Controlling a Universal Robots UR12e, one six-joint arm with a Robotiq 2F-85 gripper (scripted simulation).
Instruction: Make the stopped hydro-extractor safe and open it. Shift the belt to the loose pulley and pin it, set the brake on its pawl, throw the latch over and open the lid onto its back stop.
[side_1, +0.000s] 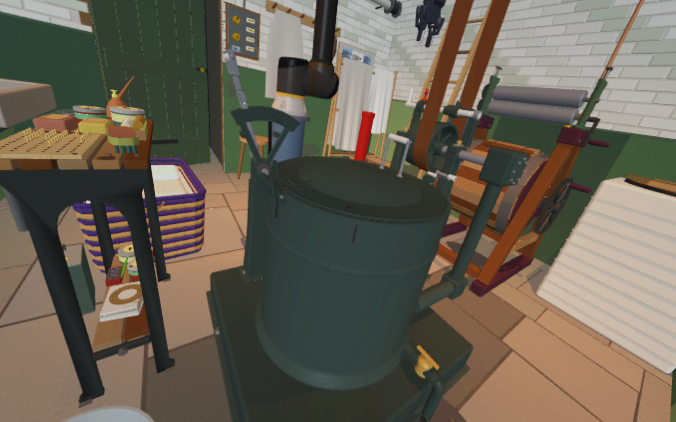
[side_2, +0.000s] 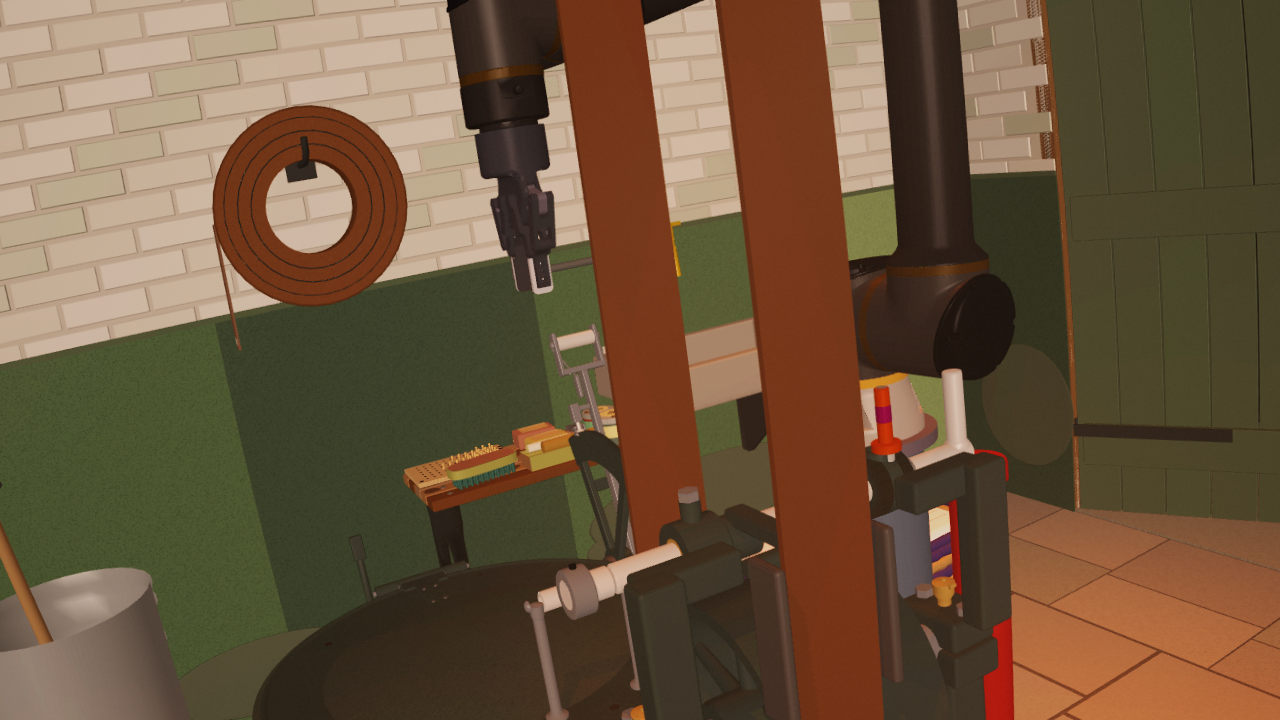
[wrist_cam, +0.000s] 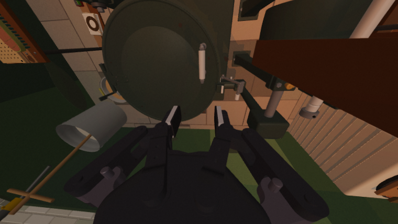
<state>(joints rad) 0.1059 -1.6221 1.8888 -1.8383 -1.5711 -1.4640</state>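
In the middle of the room stands the dark green hydro-extractor drum (side_1: 345, 270), and its round lid (side_1: 360, 187) (wrist_cam: 160, 59) lies flat and closed on top. A white lid handle (wrist_cam: 202, 66) sits near the rim on the belt side, with the latch (wrist_cam: 232, 85) just beyond it. The brown belt (side_1: 440, 85) (side_2: 707, 313) rises steeply from the pulleys behind the drum. A brake lever with a toothed sector (side_1: 260, 130) stands at the drum's left side. My gripper (side_1: 429, 22) (side_2: 530, 269) (wrist_cam: 195, 117) hangs high above the lid, open and empty.
Behind the drum stand a wooden mangle with grey rollers (side_1: 535, 105), drying racks and a green door (side_1: 150, 75). A worktable with brushes and soaps (side_1: 75, 135) is to the left, with a striped basket (side_1: 170, 210) behind it. A grey tub (wrist_cam: 92, 126) stands near the drum.
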